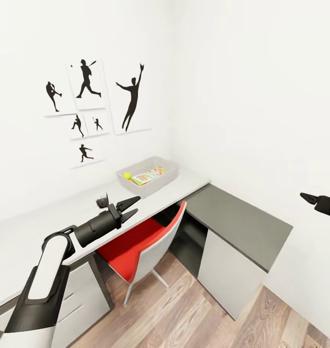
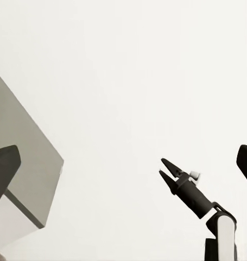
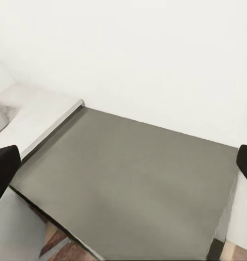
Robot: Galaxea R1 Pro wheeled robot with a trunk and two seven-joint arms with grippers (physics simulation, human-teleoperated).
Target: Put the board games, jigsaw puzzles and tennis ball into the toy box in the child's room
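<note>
A: Head view first. Where do the toys stand?

B: The toy box point(image 1: 148, 176), a shallow clear bin, sits on the white table point(image 1: 49, 222) against the wall, near the corner where the dark grey table point(image 1: 242, 222) joins it. Inside lie the tennis ball point(image 1: 127, 176), at the box's left end, and a colourful flat board game point(image 1: 148, 177) beside it.

A: And the arms?

B: The left end effector point(image 1: 130, 208) hovers above the white table's front edge, its two fingers spread apart with nothing between them. A red chair point(image 1: 141, 246) is tucked below it. Of the right end effector point(image 1: 310, 197) I see one dark pointed tip at the right edge, in front of the wall. Framed athlete silhouettes point(image 1: 95, 104) hang on the wall above the table.

A: The left wrist view?

B: Mostly blank wall, with a corner of the dark grey table point(image 2: 20, 179). Close by at the lower right the right end effector point(image 2: 168, 175) points forward and to the left, fingers parted and empty.

A: Right wrist view?

B: It looks down on the dark grey table point(image 3: 134, 185), with the white table point(image 3: 36, 114) adjoining it. A pale sliver at the edge may be the toy box, though I can't be sure.
</note>
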